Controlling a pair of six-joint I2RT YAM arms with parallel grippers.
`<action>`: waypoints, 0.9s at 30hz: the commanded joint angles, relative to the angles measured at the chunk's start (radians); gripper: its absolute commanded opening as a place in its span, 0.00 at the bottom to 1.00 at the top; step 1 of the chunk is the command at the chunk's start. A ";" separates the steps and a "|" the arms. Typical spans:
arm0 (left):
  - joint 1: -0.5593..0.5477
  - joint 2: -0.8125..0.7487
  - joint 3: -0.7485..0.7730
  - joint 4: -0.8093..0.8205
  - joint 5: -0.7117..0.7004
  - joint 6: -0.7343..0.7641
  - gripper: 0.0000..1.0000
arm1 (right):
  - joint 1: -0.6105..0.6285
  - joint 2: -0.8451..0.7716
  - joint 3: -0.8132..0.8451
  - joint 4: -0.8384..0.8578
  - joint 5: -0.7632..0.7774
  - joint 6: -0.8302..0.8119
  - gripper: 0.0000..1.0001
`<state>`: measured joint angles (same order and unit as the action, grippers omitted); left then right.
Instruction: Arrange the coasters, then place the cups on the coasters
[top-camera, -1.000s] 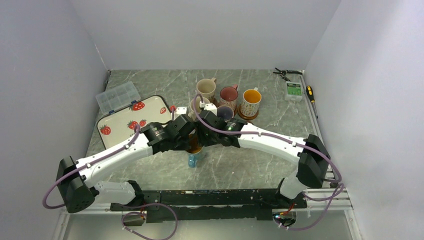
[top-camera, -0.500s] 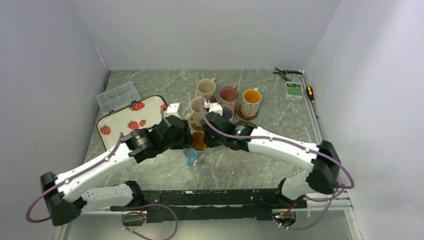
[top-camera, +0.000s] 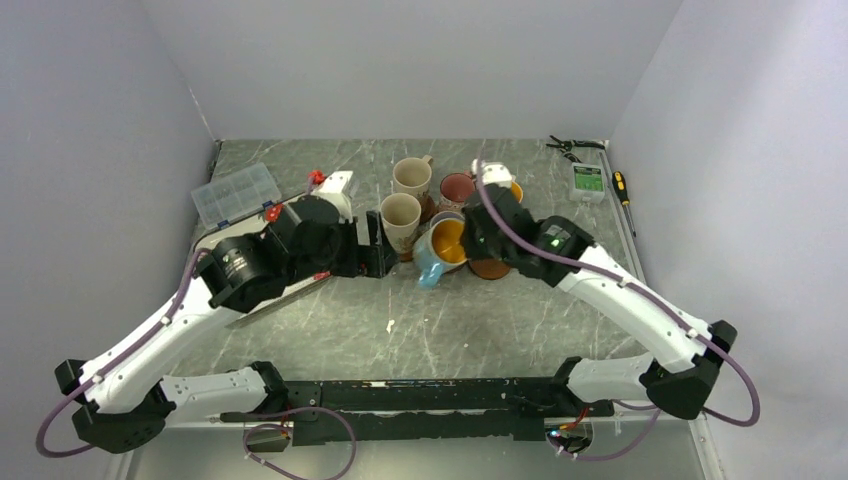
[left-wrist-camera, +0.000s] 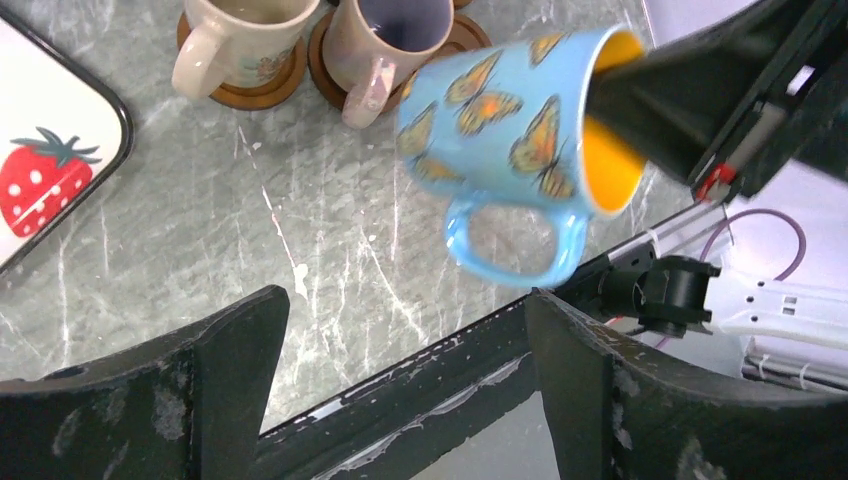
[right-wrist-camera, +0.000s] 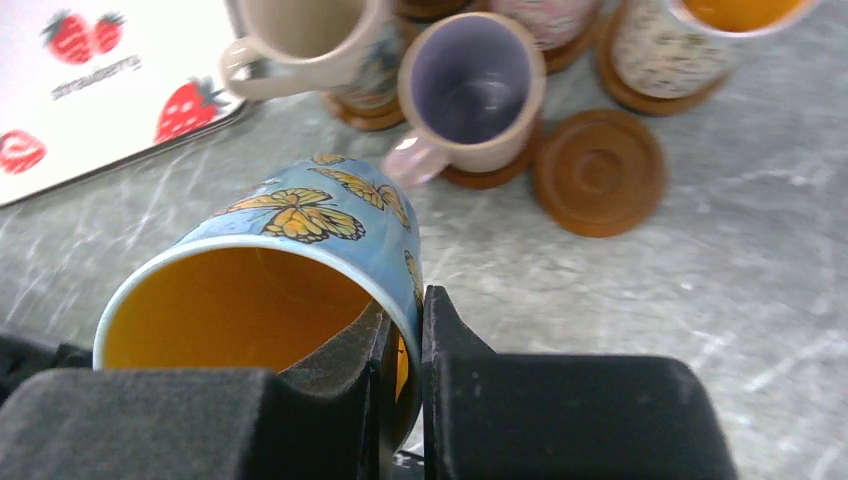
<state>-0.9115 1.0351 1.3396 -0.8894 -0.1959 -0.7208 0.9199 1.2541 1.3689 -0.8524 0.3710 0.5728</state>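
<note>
The grey marbled counter (top-camera: 330, 330) carries a white strawberry tray (right-wrist-camera: 100, 80) at its left side. The left tool (left-wrist-camera: 405, 300) hangs with its jaws spread wide, gripping nothing. The right tool (right-wrist-camera: 405, 310) is pinched narrow on the rim of the blue butterfly cup (right-wrist-camera: 300, 250), one finger inside the orange interior, holding it tilted above the counter with its handle hanging down. Behind it the cream cup (right-wrist-camera: 310, 30) and lavender-lined cup (right-wrist-camera: 470, 85) each stand on a coaster, and a bare coaster (right-wrist-camera: 598, 172) lies just beside the lavender-lined cup
</note>
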 joint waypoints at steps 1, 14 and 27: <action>0.066 0.067 0.113 -0.042 0.133 0.129 0.93 | -0.136 -0.084 0.058 -0.045 0.009 -0.064 0.00; 0.538 0.073 0.066 -0.018 0.251 0.355 0.93 | -0.558 -0.124 -0.120 0.038 -0.218 -0.291 0.00; 0.769 0.008 -0.154 0.215 0.163 0.493 0.93 | -0.624 0.010 -0.190 0.214 -0.325 -0.436 0.00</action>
<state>-0.1951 1.0508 1.2491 -0.8154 -0.0238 -0.2756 0.2970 1.2461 1.1515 -0.8059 0.0956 0.1902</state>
